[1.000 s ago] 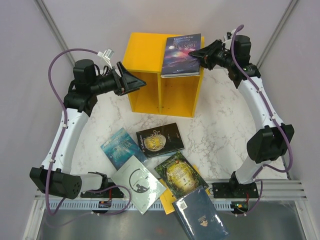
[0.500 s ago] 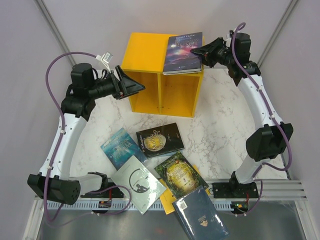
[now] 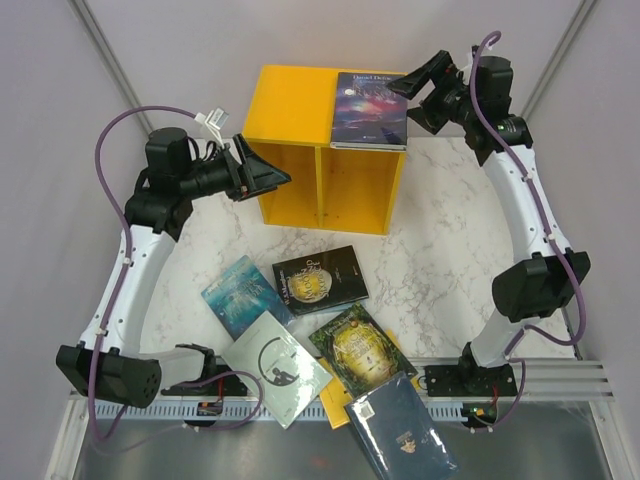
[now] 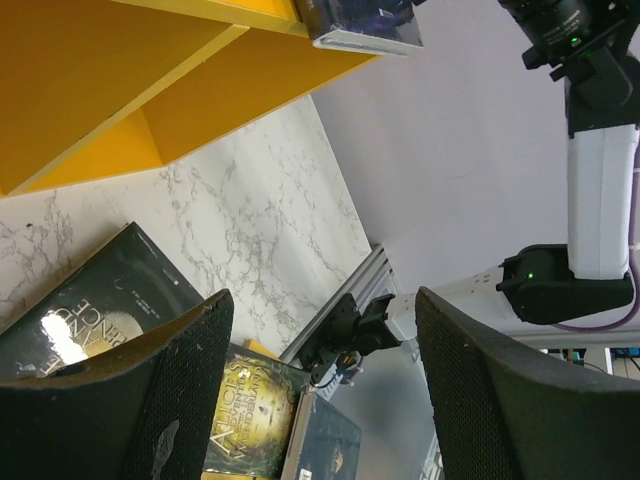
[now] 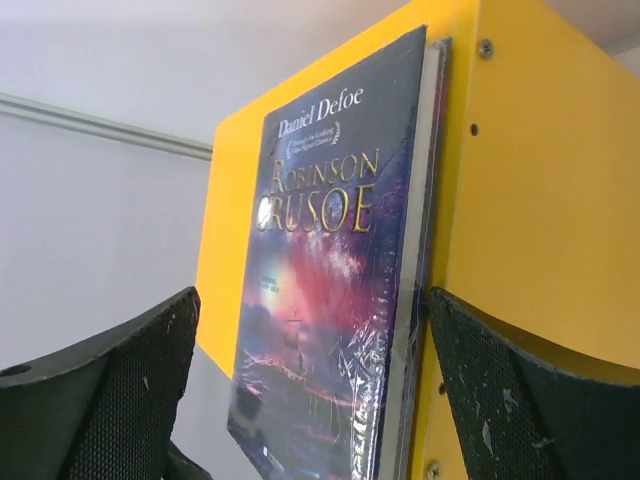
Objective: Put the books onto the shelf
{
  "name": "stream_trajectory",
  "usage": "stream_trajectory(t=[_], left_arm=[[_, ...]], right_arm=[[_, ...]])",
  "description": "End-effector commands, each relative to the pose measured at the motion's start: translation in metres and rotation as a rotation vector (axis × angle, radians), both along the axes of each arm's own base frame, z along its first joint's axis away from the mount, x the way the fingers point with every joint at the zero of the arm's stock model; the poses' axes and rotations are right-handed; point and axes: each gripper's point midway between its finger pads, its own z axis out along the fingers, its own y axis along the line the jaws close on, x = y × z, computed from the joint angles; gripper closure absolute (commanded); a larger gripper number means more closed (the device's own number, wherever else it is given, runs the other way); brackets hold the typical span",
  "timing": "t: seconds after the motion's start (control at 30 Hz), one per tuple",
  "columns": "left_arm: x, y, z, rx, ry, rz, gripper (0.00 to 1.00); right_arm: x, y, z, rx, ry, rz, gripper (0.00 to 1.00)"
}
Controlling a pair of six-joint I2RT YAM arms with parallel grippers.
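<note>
Top view: the Robinson Crusoe book [image 3: 370, 108] lies flat on top of the yellow shelf [image 3: 295, 110], above its right compartment. The right end effector [image 3: 418, 95], fingers spread wide, sits at the book's far right corner and clamps nothing. The left end effector [image 3: 262, 170], fingers apart and empty, sits beside the shelf's left wall. The teal book [image 3: 240, 295], black book [image 3: 320, 279], grey book [image 3: 275, 365] and green-gold book [image 3: 360, 345] lie on the counter [image 3: 440, 230]. Left wrist view: separated fingers [image 4: 130, 400] frame the green-gold book. Right wrist view: spread fingers [image 5: 100, 400] flank the Robinson Crusoe cover.
</note>
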Motion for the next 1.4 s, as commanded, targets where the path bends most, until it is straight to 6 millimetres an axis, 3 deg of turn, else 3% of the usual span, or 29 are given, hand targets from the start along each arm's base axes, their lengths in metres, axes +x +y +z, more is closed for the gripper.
stream_trajectory(t=[0.0,0.13,0.27,0.43,0.47,0.53,0.57,0.6,0.67,0.7,0.73,0.77,0.8,0.87,0.9,0.97,1.0,1.07,1.37], left_arm=[[0.004,0.002,-0.003,0.023,-0.026,-0.002,0.24],[0.007,0.002,-0.007,0.029,-0.016,-0.004,0.24],[0.014,0.004,-0.021,0.070,0.001,0.011,0.23],[0.024,0.018,-0.078,0.217,0.093,0.053,0.23],[0.025,0.020,-0.091,0.237,0.124,0.058,0.23],[0.021,0.023,-0.124,0.284,0.188,0.047,0.23],[0.021,0.024,-0.141,0.303,0.226,0.040,0.24],[0.016,0.025,-0.160,0.327,0.270,0.033,0.25],[0.012,0.035,-0.186,0.399,0.338,0.059,0.26],[0.008,0.039,-0.200,0.426,0.383,0.075,0.26],[0.011,0.050,-0.210,0.482,0.402,0.132,0.26],[0.006,0.057,-0.217,0.515,0.442,0.156,0.25],[0.005,0.061,-0.219,0.533,0.452,0.181,0.23],[0.006,0.068,-0.224,0.564,0.473,0.215,0.21],[0.006,0.066,-0.227,0.560,0.488,0.210,0.21],[0.003,0.058,-0.232,0.534,0.519,0.168,0.21],[0.001,0.054,-0.238,0.537,0.538,0.146,0.21],[-0.003,0.049,-0.257,0.560,0.578,0.114,0.22],[-0.017,0.027,-0.320,0.564,0.703,0.011,0.26]], right_arm=[[-0.010,-0.044,-0.058,-0.246,0.186,-0.117,0.02],[-0.024,-0.082,-0.067,-0.440,0.248,-0.195,0.02],[-0.042,-0.100,-0.093,-0.507,0.345,-0.211,0.02],[-0.078,-0.111,-0.119,-0.548,0.401,-0.212,0.02],[-0.081,-0.107,-0.120,-0.533,0.383,-0.196,0.02],[-0.109,-0.103,-0.140,-0.512,0.415,-0.170,0.02],[-0.121,-0.099,-0.136,-0.491,0.389,-0.160,0.02],[-0.137,-0.097,-0.168,-0.485,0.460,-0.131,0.02],[-0.154,-0.089,-0.185,-0.447,0.484,-0.107,0.02],[-0.175,-0.080,-0.204,-0.406,0.518,-0.055,0.02],[-0.183,-0.073,-0.211,-0.369,0.532,-0.040,0.02],[-0.186,-0.063,-0.205,-0.332,0.473,-0.013,0.02],[-0.203,-0.046,-0.224,-0.274,0.503,0.072,0.02],[-0.209,-0.016,-0.224,-0.180,0.450,0.170,0.02],[-0.225,-0.001,-0.240,-0.126,0.492,0.245,0.02],[-0.229,0.021,-0.246,-0.082,0.473,0.305,0.02],[-0.234,0.025,-0.256,-0.068,0.490,0.320,0.02],[-0.230,0.033,-0.257,-0.039,0.453,0.346,0.02],[-0.229,0.049,-0.321,0.019,0.542,0.364,0.02]])
